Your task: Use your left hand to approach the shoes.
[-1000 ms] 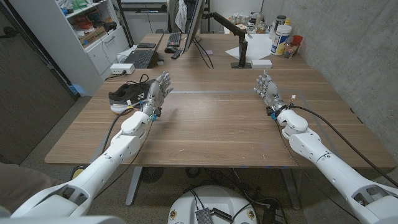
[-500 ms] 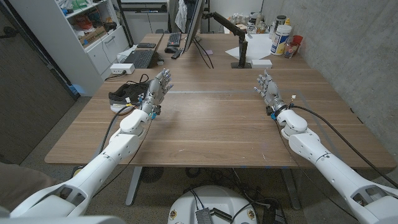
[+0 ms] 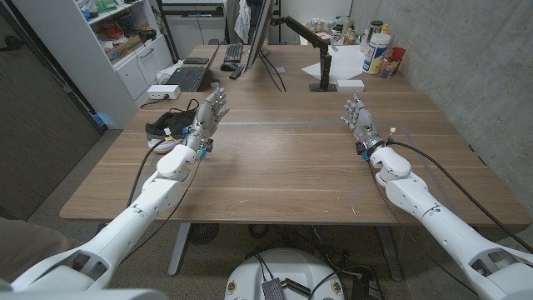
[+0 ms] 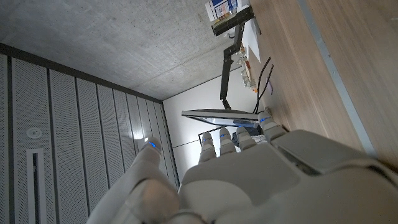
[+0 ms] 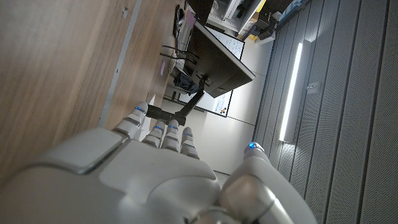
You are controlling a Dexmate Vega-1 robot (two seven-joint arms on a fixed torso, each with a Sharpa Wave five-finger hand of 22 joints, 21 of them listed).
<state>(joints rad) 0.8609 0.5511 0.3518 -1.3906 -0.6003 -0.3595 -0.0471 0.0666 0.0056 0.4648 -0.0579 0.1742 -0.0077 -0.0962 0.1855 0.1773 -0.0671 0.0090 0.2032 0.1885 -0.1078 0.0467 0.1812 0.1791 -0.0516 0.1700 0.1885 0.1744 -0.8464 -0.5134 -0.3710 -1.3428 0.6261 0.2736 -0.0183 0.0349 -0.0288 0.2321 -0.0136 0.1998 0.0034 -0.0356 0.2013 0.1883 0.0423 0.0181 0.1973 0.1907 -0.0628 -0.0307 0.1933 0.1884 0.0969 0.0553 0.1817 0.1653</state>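
The left hand (image 3: 208,114) is raised over the table (image 3: 283,158) with fingers spread and nothing in it, just beside the black shoe (image 3: 166,129), which lies near the table's left edge; whether it touches it is hard to tell. The right hand (image 3: 360,121), also spread and holding nothing, stands well apart on the right.

Left hand (image 4: 261,180) with straight fingers (image 4: 239,138) over wooden table (image 4: 348,62), monitor arm (image 4: 227,62) beyond.

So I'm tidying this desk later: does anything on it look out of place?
Yes: a black shoe lies on the wooden table near its left edge, just beyond the left hand, odd among office gear.
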